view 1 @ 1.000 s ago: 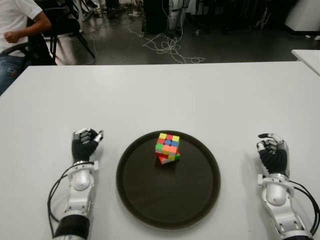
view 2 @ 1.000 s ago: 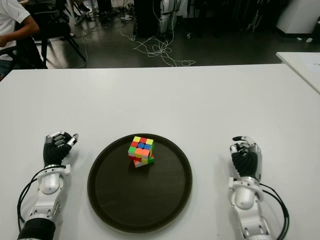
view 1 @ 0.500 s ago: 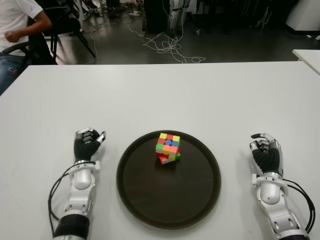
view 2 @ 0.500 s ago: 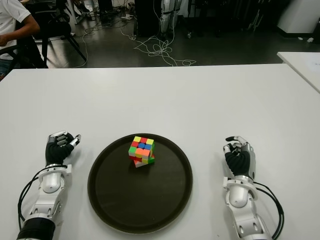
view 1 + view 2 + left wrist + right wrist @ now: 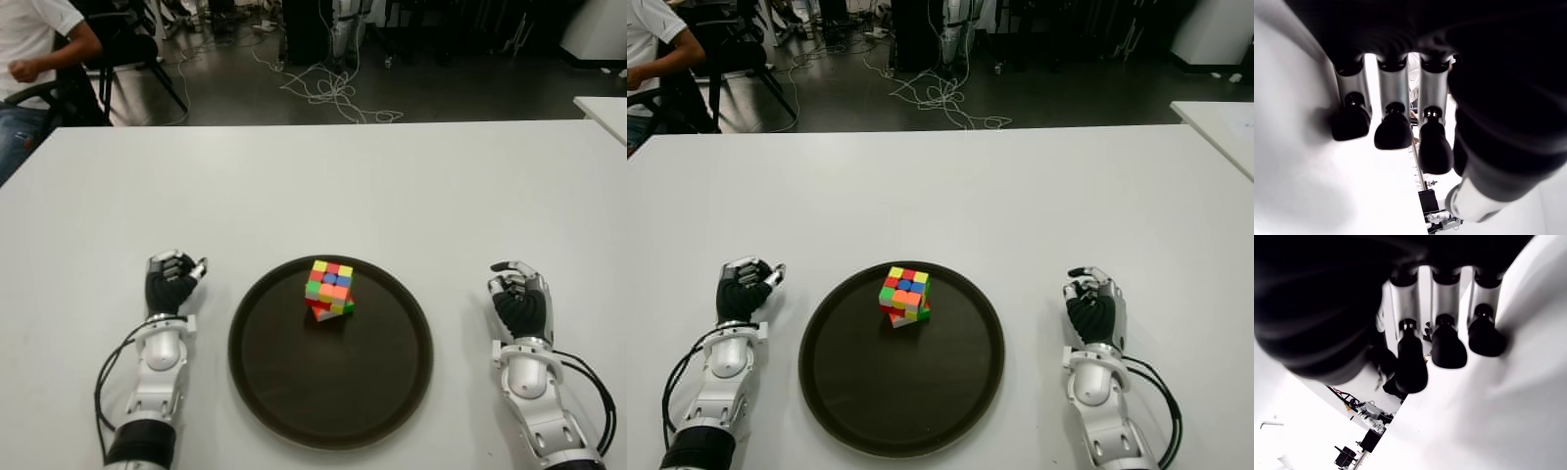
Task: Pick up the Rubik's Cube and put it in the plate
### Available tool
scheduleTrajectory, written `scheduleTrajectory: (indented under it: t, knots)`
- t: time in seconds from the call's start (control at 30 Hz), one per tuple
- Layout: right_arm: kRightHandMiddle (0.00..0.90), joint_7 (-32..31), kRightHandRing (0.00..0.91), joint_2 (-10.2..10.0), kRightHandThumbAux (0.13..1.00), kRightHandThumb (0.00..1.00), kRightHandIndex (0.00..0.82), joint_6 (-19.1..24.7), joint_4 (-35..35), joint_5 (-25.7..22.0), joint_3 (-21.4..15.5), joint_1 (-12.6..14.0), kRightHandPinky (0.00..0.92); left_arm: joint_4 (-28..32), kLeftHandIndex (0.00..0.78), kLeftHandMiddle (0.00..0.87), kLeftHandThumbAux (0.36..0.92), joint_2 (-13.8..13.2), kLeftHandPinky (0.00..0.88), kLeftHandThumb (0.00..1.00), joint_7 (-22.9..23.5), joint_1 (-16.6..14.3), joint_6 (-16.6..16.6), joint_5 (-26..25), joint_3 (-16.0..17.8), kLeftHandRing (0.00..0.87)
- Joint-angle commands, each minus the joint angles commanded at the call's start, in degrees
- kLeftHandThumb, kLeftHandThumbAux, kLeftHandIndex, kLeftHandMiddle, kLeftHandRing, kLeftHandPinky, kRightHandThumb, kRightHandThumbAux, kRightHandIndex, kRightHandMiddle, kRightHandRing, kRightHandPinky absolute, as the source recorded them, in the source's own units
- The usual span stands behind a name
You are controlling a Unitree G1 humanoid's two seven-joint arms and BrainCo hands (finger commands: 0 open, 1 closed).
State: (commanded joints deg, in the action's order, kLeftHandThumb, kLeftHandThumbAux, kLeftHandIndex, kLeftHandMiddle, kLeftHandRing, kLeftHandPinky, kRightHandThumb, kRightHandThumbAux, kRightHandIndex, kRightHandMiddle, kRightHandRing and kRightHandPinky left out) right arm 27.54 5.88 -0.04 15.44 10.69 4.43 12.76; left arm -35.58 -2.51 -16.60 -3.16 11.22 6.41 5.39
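The Rubik's Cube (image 5: 330,289) is seen in the upper middle part of the dark round plate (image 5: 284,392), tilted on one edge, in the lower centre of the frame. The left hand (image 5: 171,282) is placed at the lower left, beside the plate, with fingers (image 5: 1393,132) curled and nothing held. The right hand (image 5: 518,299) is placed at the lower right, also curled and empty. Both are over the white table (image 5: 313,186). A seated person (image 5: 29,59) is visible in the upper left corner.
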Motion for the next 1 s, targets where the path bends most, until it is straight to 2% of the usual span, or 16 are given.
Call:
scheduleTrajectory:
  t: [0.4, 1.0]
  knots:
    - [0.759, 0.53, 0.773, 0.63, 0.731, 0.692, 0.434, -0.07, 0.72, 1.72, 0.49, -0.07, 0.765, -1.01, 0.658, 0.786, 0.867, 0.08, 0.778, 0.195, -0.8, 0.1, 1.44, 0.37, -0.38, 0.797]
    - [0.761, 0.81, 0.775, 0.13, 0.729, 0.693, 0.435, -1.53, 2.25, 2.14, 0.25, -0.74, 0.766, -2.35, 0.648, 0.778, 0.863, 0.07, 0.771, 0.246, -0.14, -0.58, 3.35, -0.75, 0.18, 0.787]
